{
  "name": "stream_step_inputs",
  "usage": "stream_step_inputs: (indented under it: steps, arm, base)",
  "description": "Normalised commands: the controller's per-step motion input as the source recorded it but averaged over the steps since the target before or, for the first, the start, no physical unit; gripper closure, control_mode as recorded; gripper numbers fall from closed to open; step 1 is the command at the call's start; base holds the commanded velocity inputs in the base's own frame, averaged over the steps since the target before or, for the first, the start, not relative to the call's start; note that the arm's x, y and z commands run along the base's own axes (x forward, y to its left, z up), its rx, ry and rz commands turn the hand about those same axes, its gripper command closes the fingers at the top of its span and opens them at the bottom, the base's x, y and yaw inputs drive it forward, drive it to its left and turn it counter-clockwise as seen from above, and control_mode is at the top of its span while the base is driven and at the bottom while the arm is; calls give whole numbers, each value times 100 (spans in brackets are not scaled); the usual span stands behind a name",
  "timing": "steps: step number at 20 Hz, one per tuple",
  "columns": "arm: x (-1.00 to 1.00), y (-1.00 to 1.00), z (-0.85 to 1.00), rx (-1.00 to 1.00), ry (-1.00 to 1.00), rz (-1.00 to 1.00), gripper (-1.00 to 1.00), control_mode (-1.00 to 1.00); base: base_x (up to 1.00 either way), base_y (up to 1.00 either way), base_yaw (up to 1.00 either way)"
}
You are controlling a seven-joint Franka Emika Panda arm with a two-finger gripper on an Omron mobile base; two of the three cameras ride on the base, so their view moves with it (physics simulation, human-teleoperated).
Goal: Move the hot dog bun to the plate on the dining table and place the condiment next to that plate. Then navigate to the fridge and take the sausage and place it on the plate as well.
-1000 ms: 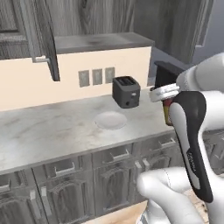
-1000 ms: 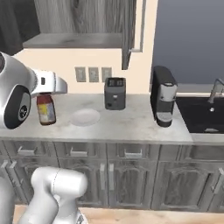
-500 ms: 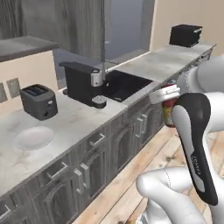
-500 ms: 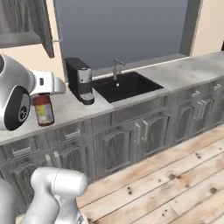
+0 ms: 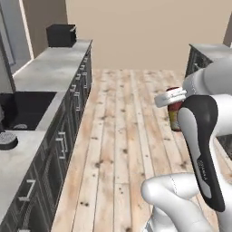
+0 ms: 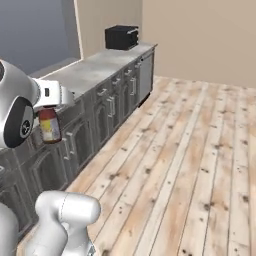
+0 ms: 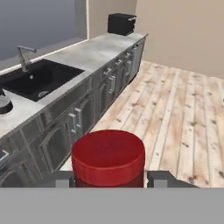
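Gripper point(image 7: 108, 180) clamped on the condiment point(image 6: 49, 125): one dark fingertip point(image 7: 59, 179) on each side of the bottle, just under its red cap point(image 7: 108, 155). The bottle hangs upright, carried in the air and resting on no surface. In the right base view the yellow label faces the camera, below the white hand. In the left base view the condiment point(image 5: 175, 111) is partly hidden behind the arm's dark joint.

Landmark: the worktop point(image 7: 92, 50), pale marbled, over grey cabinet doors point(image 6: 112, 105).
- Condiment is off the worktop, out over the wooden floor point(image 6: 190, 150), in front of the cabinet fronts.
- Black sink point(image 7: 33, 78) is set into the worktop, with a tap point(image 7: 24, 57) at its back edge.
- The round dark foot of a coffee machine sits on the worktop just beside the sink.
- A black boxy appliance point(image 7: 121, 23) stands at the worktop's far end, against the beige wall point(image 6: 200, 35). Seen also in the left base view point(image 5: 60, 35) and the right base view point(image 6: 121, 37).
- A second grey counter corner point(image 5: 206, 52) shows across the floor from the worktop, behind the arm.
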Motion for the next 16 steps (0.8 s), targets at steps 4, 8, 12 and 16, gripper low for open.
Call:
stream_step_inputs:
  steps: [4,8,12,16]
  arm:
    - [0,0,0,0,0,0,100,100]
    - [0,0,0,0,0,0,100,100]
    - [0,0,0,0,0,0,100,100]
    - [0,0,0,0,0,0,100,100]
  base:
    - [-1,-24,-92]
    - [-8,-43,-85]
    - [-12,-59,-78]
    - [-4,-80,-74]
